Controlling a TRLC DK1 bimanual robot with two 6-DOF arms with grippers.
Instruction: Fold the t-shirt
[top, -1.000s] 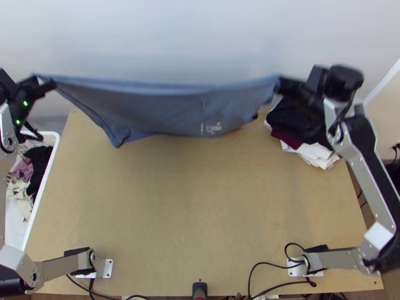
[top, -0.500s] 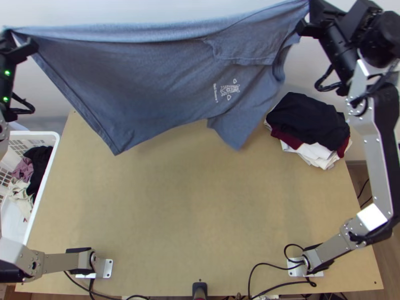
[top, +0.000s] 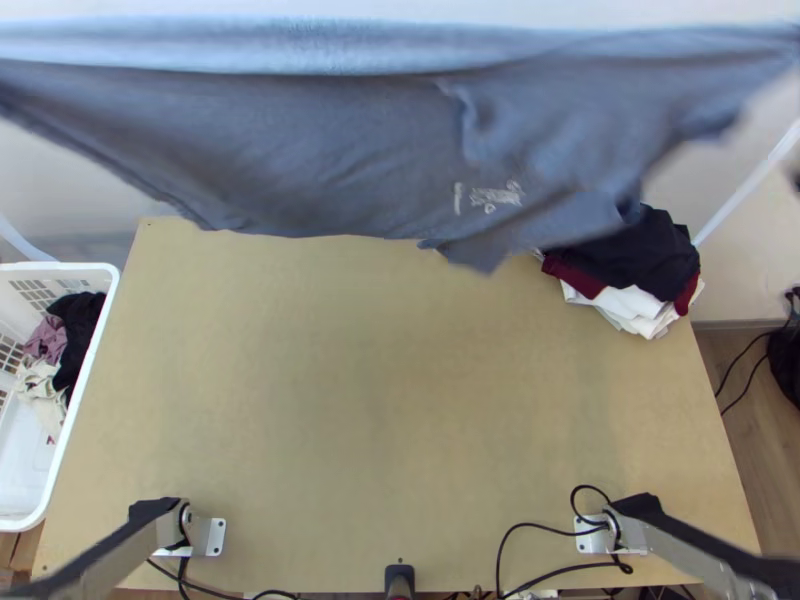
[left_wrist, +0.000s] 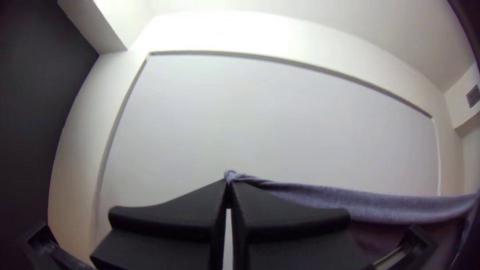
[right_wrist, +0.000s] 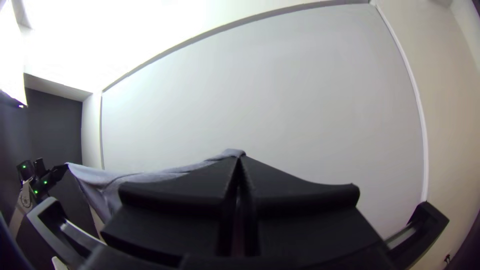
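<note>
Aloft, left gripper (left_wrist: 228, 181) and right gripper (right_wrist: 239, 157) well apart.

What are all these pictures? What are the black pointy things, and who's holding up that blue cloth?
This is a robot with two arms, a left one and a right one. Each arm ends in a gripper, a bit like a hand with two wide black fingers. Those are your pointy things!

One picture comes from a camera high above the table, looking down. The other two come from cameras on the robot's wrists, so you see its fingers up close.

The blue cloth is a t-shirt. The left gripper and the right gripper each pinch a bit of it, so it hangs stretched between them in the air.

A pile of clothes lies at the table's far right, and a white basket with more clothes stands beside its left edge.
</note>
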